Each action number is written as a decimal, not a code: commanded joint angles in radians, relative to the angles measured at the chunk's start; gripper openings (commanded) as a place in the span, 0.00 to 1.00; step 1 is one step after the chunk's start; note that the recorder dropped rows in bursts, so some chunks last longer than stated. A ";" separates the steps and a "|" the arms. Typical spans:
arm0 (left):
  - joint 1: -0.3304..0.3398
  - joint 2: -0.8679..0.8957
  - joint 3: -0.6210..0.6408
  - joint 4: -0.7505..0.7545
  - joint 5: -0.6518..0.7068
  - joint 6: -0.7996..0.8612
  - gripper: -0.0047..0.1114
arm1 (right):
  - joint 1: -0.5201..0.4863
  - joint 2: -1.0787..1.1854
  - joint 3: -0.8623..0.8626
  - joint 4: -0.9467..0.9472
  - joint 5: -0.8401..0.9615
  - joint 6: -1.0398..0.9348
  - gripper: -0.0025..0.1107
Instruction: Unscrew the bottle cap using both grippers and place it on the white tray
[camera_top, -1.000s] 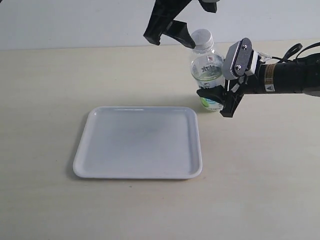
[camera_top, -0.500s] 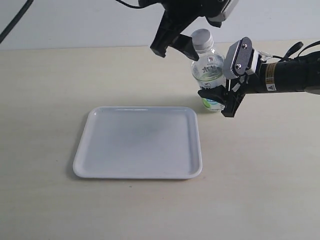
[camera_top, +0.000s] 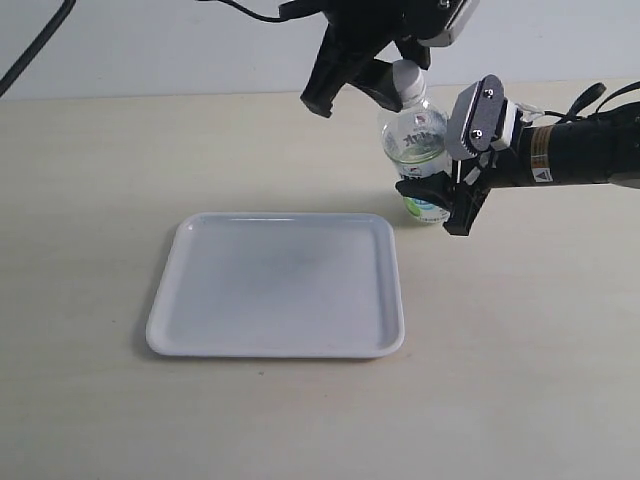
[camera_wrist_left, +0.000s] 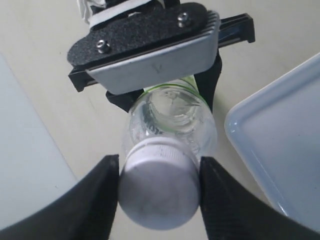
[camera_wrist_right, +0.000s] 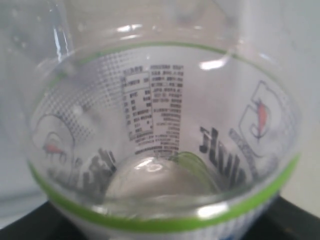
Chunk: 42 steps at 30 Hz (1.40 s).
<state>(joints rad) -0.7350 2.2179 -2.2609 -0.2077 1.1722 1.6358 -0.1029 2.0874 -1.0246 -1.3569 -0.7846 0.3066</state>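
Observation:
The clear bottle (camera_top: 413, 140) with its lime label stands on the table just beyond the white tray's (camera_top: 280, 285) far right corner. My right gripper (camera_top: 440, 200) comes in from the right and is shut on the bottle's lower body (camera_wrist_right: 160, 140), which fills the right wrist view. My left gripper (camera_top: 403, 80) reaches down from above. Its dark fingers (camera_wrist_left: 100, 200) press on both sides of the white ridged bottle cap (camera_wrist_left: 159, 192), which still sits on the bottle's neck (camera_top: 406, 74). The bottle (camera_wrist_left: 172, 120) leans slightly.
The tray holds nothing and its corner (camera_wrist_left: 285, 150) lies close to the bottle. Pale table surface (camera_top: 520, 350) spreads all round. The right arm (camera_top: 570, 150) lies low across the table on the right. A pale wall (camera_top: 150, 45) closes off the far side.
My left gripper has come down, and its fingers now close on the cap. The bottle top has tipped slightly. The right gripper has held still.

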 joint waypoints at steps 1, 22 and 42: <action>-0.002 -0.010 0.002 0.021 0.003 -0.102 0.04 | -0.002 0.008 0.009 -0.032 0.048 0.012 0.02; -0.036 -0.010 0.002 0.104 -0.001 -0.693 0.04 | -0.002 0.008 0.009 -0.015 0.016 0.008 0.02; -0.037 -0.010 0.002 0.094 -0.019 -1.368 0.04 | -0.002 0.008 0.009 -0.012 -0.018 0.001 0.02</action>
<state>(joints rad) -0.7663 2.2142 -2.2609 -0.1039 1.1603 0.3651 -0.1029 2.0874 -1.0246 -1.3569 -0.8049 0.2988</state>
